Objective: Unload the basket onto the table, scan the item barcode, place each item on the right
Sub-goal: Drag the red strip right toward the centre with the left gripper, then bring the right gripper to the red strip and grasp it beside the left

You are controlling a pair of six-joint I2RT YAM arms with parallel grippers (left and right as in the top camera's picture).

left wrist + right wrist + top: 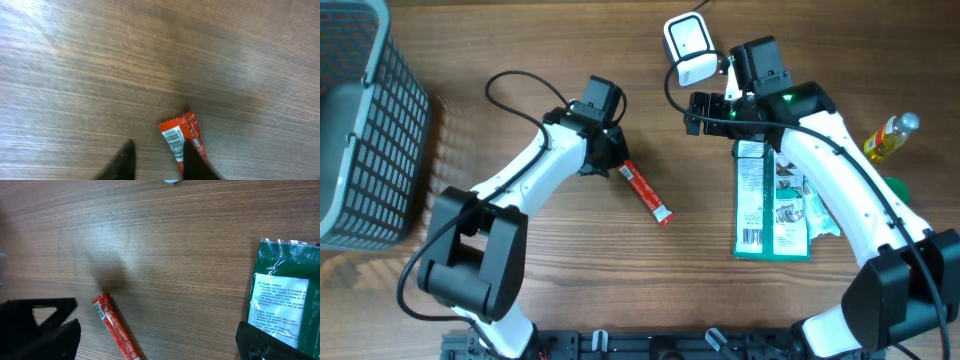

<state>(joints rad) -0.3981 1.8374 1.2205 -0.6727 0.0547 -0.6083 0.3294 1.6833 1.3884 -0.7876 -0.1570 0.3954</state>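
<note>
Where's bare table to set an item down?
Free: wood between basket and left arm; centre strip between red snack stick and green packet. Crowded: right side, packet, yellow bottle and right arm bunched together.

Basket (365,130) upper left; snack stick (646,192) centre; pouch (765,215) right of it, with scanner (688,48) above and bottle (890,138) far right.

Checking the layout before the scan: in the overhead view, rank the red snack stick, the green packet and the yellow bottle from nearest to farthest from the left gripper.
From the left gripper:
1. The red snack stick, lying just beside it.
2. The green packet, further over, partly under the right arm.
3. The yellow bottle, out at the far right side.
</note>
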